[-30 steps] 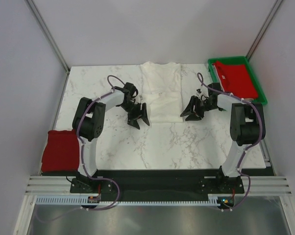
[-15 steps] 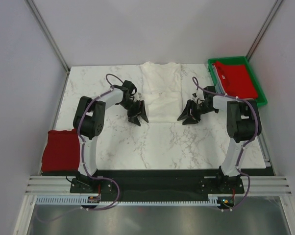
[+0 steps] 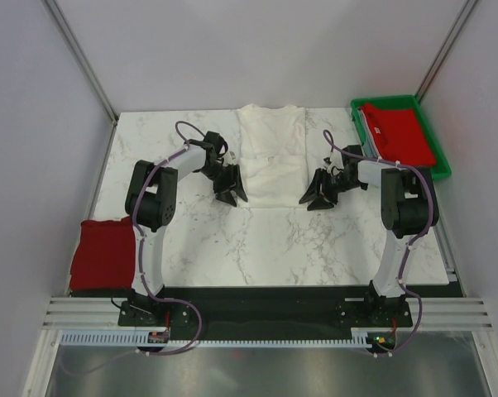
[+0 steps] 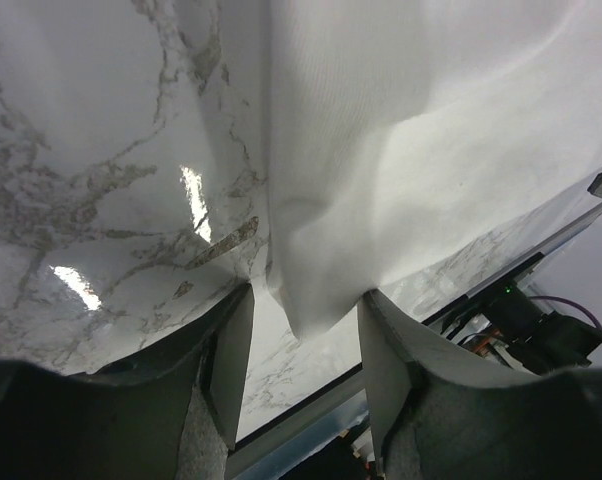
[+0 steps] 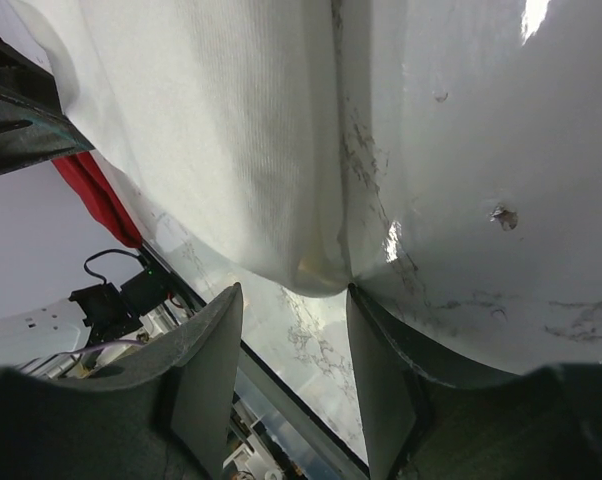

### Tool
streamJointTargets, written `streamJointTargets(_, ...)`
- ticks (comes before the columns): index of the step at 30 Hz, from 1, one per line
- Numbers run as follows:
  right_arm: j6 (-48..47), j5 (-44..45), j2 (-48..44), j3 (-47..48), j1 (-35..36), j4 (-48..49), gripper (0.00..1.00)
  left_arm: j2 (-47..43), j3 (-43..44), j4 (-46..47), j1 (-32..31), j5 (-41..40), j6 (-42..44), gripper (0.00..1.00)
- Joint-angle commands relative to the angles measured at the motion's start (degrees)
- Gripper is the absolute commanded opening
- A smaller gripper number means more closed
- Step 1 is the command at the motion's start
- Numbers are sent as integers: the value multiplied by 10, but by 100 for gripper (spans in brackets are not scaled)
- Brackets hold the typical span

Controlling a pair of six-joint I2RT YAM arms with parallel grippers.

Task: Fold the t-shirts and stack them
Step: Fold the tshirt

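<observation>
A white t-shirt (image 3: 273,157) lies partly folded at the back middle of the marble table. My left gripper (image 3: 232,194) is open at its near left corner; in the left wrist view that corner (image 4: 316,300) hangs between the open fingers (image 4: 231,360). My right gripper (image 3: 312,198) is open at the near right corner, whose cloth edge (image 5: 311,265) sits between its fingers (image 5: 386,380). A folded red t-shirt (image 3: 102,253) lies at the table's left front edge. Another red t-shirt (image 3: 398,132) lies in the tray.
A green plastic tray (image 3: 436,139) stands at the back right corner. Grey walls enclose the table on three sides. The marble table (image 3: 265,248) shows bare surface in front of the white shirt.
Both grippers are at the white shirt's near corners; the right one came down slightly, the left one shifted slightly back. Both stay open.
</observation>
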Motion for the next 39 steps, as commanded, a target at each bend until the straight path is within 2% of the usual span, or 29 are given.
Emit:
streamJointTargets(1,-16,5,1,11,3,-10,54,11,8,6,-1,0,-5,53)
streamJointTargets(13,-34,24,-10,-18,2,-31,54,-1,-17,3,-1,-4,-1,46)
streamJointTargets(16,-31,31,-2,-11,3,-18,53,3,-10,4,-1,-2,2,38)
streamJointTargets(17,-24,30,6,-9,2,-9,52,7,-6,5,-1,-1,4,32)
streamJointTargets(20,-19,35,23,7,2,2,46,9,-5,5,-1,0,4,24)
streamJointTargets(25,8,31,36,15,3,27,37,8,-2,5,-1,1,6,20)
streamJointTargets(30,35,28,33,-3,4,58,40,5,2,5,-5,0,16,17)
streamJointTargets(33,37,17,26,-14,7,67,18,1,5,2,-7,0,29,12)
streamJointTargets(34,41,15,19,-17,8,68,5,-3,6,1,-9,-2,32,10)
streamJointTargets(36,41,11,9,-33,7,70,0,-10,6,0,-12,-5,42,3)
streamJointTargets(39,53,0,-22,-63,7,71,0,-29,4,-5,-15,-8,55,2)
